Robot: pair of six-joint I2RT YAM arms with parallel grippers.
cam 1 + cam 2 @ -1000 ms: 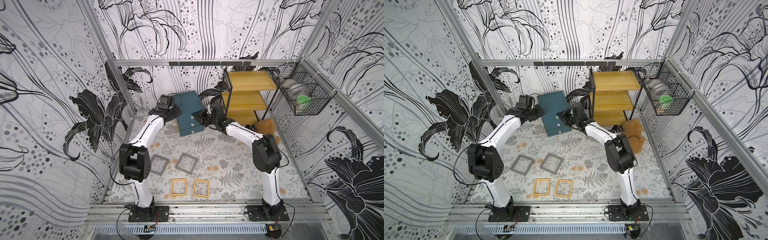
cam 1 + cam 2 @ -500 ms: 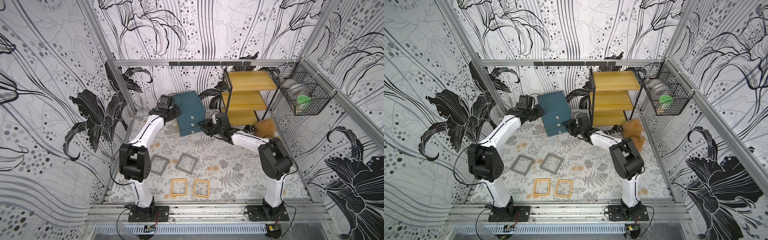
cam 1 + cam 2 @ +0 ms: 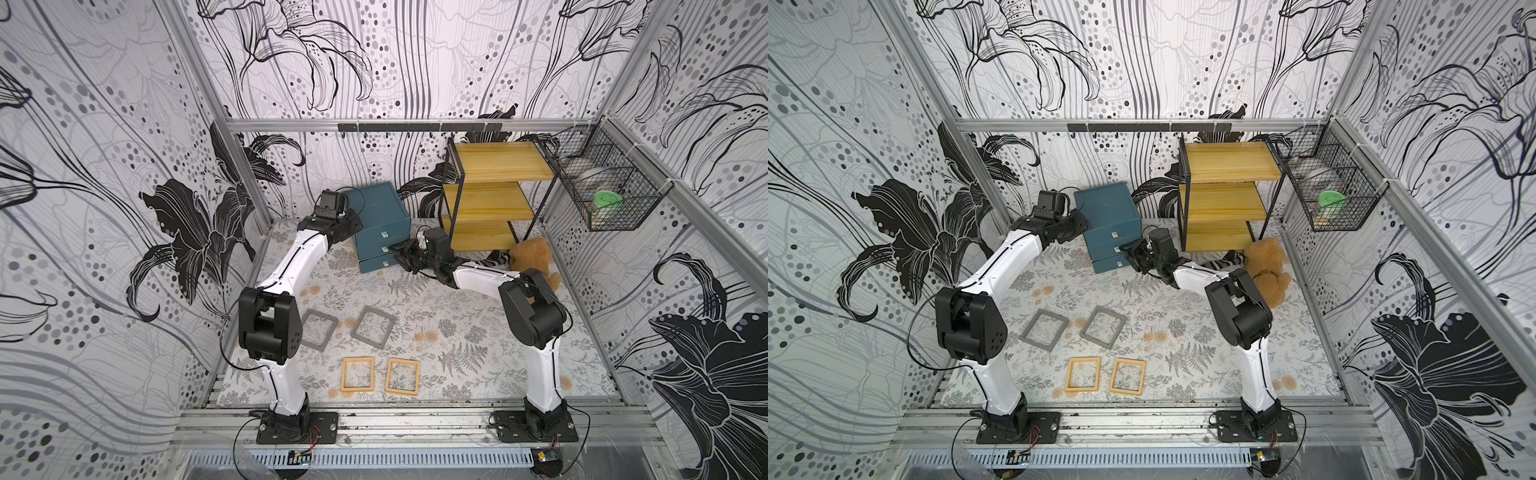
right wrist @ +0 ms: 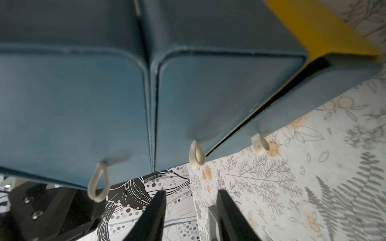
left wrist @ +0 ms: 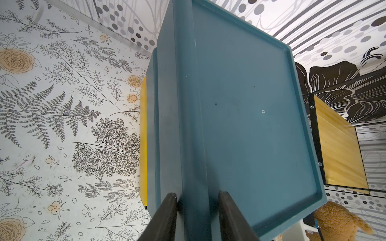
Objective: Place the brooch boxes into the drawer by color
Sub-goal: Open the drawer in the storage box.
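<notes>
Left gripper (image 5: 198, 217) closed on top rim of teal chest (image 3: 374, 205), probably to hold it from sliding when you pull. Right gripper (image 4: 191, 217) parted, holds nothing, waits just before middle drawer (image 4: 208, 94), near its pull loop (image 4: 196, 154).

Grey brooch boxes (image 3: 318, 330) (image 3: 373, 326) and yellow brooch boxes (image 3: 357, 374) (image 3: 402, 376) lie flat on table (image 3: 457, 332), well apart from chest. Pink one not seen.

Right wrist view shows dark gap at lowest drawer (image 4: 313, 87). Boxes you see only in top views.

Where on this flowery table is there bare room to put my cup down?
Widest bare stretch: between the yellow frames and the right arm. Another lies between the teal chest and the grey frames. The back is crowded: chest, shelf, teddy bear.
</notes>
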